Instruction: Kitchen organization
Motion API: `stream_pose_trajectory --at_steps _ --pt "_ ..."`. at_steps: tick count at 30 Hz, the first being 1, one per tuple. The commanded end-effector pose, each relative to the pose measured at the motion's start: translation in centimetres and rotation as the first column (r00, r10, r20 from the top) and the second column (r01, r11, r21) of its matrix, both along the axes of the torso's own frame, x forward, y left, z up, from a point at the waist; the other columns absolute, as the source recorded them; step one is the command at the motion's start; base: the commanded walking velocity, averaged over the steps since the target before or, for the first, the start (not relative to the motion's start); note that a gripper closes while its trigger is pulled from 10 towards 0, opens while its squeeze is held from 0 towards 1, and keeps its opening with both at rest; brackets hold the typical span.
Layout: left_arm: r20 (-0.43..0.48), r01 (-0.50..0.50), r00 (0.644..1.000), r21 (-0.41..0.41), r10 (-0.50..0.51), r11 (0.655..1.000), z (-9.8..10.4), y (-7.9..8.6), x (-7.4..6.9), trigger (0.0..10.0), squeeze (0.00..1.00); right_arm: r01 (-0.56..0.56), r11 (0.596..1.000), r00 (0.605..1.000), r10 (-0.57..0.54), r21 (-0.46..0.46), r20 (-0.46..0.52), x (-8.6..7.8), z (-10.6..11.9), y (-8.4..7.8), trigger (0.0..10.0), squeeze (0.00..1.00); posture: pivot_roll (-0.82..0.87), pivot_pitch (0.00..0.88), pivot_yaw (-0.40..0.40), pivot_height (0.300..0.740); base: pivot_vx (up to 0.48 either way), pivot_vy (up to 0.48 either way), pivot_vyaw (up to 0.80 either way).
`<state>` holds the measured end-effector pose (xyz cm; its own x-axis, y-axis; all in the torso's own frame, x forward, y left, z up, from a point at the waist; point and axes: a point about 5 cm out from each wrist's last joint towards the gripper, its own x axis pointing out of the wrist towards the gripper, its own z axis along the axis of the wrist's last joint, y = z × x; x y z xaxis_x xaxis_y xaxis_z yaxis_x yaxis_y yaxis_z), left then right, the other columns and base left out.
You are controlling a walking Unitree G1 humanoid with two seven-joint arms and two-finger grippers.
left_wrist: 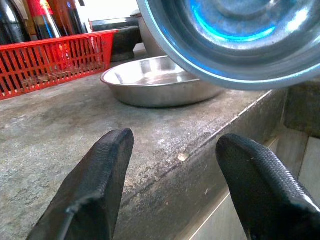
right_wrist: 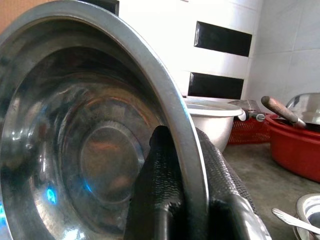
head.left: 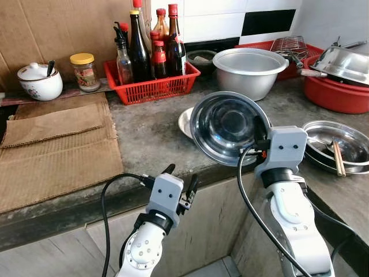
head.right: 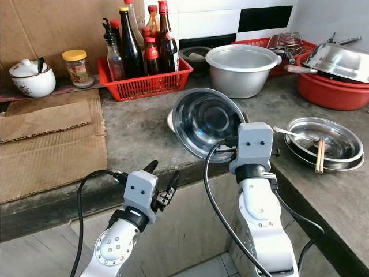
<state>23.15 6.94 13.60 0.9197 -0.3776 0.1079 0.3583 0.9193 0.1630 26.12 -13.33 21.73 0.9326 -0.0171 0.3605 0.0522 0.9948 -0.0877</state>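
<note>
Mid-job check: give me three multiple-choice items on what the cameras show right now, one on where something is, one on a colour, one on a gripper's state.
1. Where does the bottle basket stand?
A. at the back of the counter beside the jar
B. on the floor
C. inside the red tub

2. What colour is the basket?
A. blue
B. red
C. white

3. What is the right gripper doing?
A. hanging open
B. clamped on the steel bowl's rim
C. holding chopsticks

Answers: 1 A, the basket sits by the wall next to the jar. 2 B, its mesh is red. 3 B, the right gripper pinches the rim of the steel bowl, tilted above the counter.
</note>
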Motion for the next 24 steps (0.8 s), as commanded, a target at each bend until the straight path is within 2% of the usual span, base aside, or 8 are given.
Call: stream_pose_trajectory --at_steps 1,4,20,24 --pt "0.020 0.009 1.000 -0.006 -0.009 1.000 0.4 -0.2 0.0 10.0 0.00 -0.008 1.000 1.000 0.008 -0.004 0.009 -0.1 0.0 0.1 10.0 0.00 0.19 0.000 -0.032 0.740 0.000 0.000 0.00" --pt "0.023 0.014 1.000 -0.001 -0.014 1.000 0.3 -0.4 -0.1 10.0 0.00 -0.029 0.999 0.999 0.030 0.038 -0.020 -0.2 -0.5 0.1 10.0 0.00 0.19 0.000 -0.032 0.740 0.000 0.000 0.00" --pt "0.007 0.023 1.000 0.013 -0.023 1.000 -0.2 -0.3 -0.3 10.0 0.00 -0.045 0.997 0.998 0.047 0.069 -0.038 -0.5 -1.0 0.4 10.0 0.00 0.18 0.000 -0.034 0.740 0.000 0.000 0.00" --pt "0.005 0.020 1.000 0.014 -0.020 1.000 -0.2 -0.2 -0.3 10.0 0.00 -0.053 0.996 0.998 0.056 0.068 -0.043 -0.6 -1.1 0.5 10.0 0.00 0.18 0.000 -0.035 0.740 -0.255 0.000 0.00"
